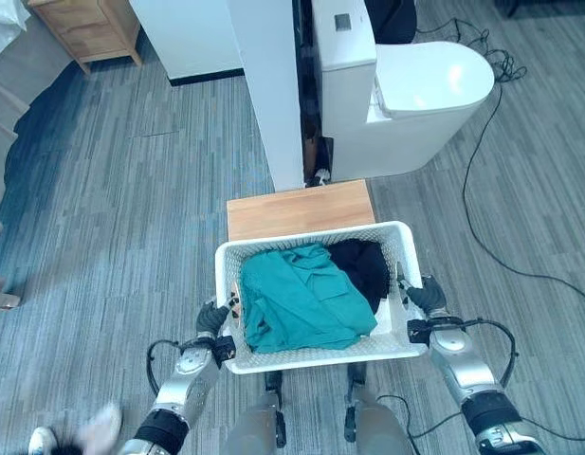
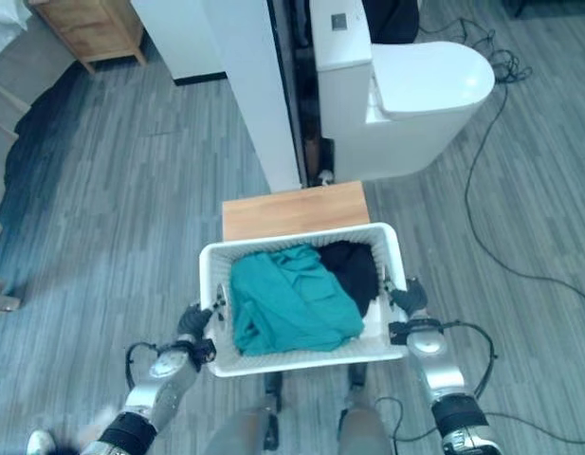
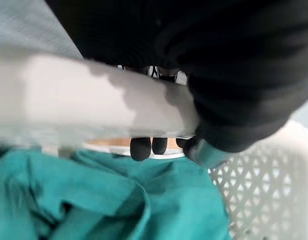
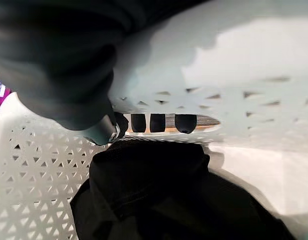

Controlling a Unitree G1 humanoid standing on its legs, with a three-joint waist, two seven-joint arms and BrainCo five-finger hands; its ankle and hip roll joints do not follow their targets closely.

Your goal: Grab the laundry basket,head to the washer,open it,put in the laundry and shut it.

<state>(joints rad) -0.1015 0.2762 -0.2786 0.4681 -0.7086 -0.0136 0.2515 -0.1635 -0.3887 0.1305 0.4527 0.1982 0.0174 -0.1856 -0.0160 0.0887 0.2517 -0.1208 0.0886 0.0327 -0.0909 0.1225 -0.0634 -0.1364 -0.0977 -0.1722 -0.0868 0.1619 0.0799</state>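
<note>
The left hand (image 1: 213,318) grips the left handle of the white perforated plastic laundry basket (image 1: 301,353), its dark fingertips (image 3: 140,148) curled through the handle slot. Between the two hands, inside the basket, a crumpled teal garment (image 1: 297,299) lies beside a black garment (image 1: 363,265). The right hand (image 1: 427,296) clasps the opposite handle, fingertips (image 4: 157,122) hooked through. Beyond the hands, a wooden stand rests on the grey floor (image 1: 131,190) before a white toilet (image 1: 415,95).

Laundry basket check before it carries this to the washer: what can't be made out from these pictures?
- Laundry basket: its base and anything beneath the teal garment and black garment, hidden by them.
- Wooden stand: its near part, covered by the basket.
- Left hand and right hand: the palms, hidden by the handle rims in the wrist views.
</note>
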